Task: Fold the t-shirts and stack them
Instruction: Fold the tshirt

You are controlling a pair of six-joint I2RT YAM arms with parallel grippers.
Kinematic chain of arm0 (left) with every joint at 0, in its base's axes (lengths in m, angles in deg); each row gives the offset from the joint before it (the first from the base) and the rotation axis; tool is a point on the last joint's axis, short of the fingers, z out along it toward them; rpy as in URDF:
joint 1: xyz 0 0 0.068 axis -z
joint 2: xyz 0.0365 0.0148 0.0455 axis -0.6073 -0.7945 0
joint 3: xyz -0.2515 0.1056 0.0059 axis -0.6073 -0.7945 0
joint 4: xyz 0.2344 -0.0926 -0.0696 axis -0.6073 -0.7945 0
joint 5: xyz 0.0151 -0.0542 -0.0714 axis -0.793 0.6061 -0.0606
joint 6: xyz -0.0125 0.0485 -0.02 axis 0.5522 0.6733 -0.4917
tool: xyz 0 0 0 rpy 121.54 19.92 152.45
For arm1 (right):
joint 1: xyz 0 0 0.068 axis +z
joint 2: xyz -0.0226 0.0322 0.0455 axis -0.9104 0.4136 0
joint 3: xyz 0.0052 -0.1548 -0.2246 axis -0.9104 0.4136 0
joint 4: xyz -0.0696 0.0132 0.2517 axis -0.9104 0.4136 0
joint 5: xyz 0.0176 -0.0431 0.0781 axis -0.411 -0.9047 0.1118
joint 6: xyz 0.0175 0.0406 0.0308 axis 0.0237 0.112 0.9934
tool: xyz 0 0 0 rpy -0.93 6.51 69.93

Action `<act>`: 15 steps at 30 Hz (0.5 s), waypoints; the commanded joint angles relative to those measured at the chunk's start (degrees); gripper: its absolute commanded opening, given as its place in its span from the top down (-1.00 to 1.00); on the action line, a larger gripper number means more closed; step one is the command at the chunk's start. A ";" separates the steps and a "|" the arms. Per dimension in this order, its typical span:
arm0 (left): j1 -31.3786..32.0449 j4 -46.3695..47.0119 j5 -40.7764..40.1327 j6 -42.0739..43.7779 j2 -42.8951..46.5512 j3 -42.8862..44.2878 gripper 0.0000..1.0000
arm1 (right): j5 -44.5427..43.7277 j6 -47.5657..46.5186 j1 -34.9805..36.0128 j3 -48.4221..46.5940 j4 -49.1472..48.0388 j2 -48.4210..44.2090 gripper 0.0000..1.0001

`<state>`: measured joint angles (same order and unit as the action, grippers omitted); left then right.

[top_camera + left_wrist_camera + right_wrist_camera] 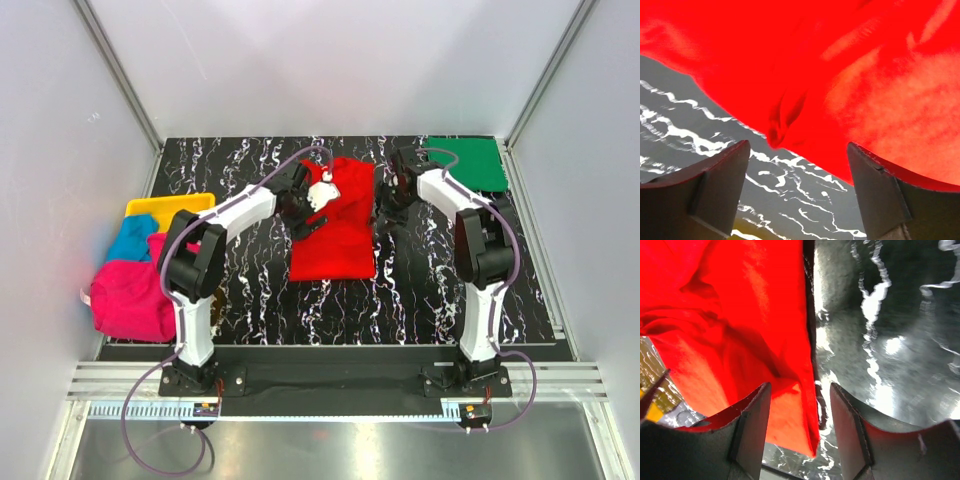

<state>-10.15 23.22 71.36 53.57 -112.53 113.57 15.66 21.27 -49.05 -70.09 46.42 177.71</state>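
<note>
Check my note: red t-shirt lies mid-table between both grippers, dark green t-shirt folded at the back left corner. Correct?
One error: the dark green t-shirt is folded at the back right corner, as the top external view shows. The red t-shirt does lie mid-table between the left gripper and right gripper.

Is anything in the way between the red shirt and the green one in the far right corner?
Nothing loose lies on the mat between the red shirt and the green shirt. Only the right tool and its arm hang over that gap, at the red shirt's right edge.
</note>
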 commanded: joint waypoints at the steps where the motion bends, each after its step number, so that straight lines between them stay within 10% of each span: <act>1: -1.23 1.96 -5.33 -5.24 2.63 5.26 -0.76 | -7.75 -2.84 0.10 -1.06 -1.23 -8.56 -0.16; 6: -2.81 0.13 -3.60 -9.12 7.99 2.83 -0.91 | -11.89 -3.98 1.15 9.57 -6.58 -17.19 -0.16; 15: 3.60 -2.87 7.76 -1.22 21.44 -15.63 -0.29 | -2.15 1.44 8.78 26.18 -14.66 -26.41 0.13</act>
<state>-10.87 21.21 74.27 48.43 -94.21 102.14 10.74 19.59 -44.35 -47.36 37.11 155.11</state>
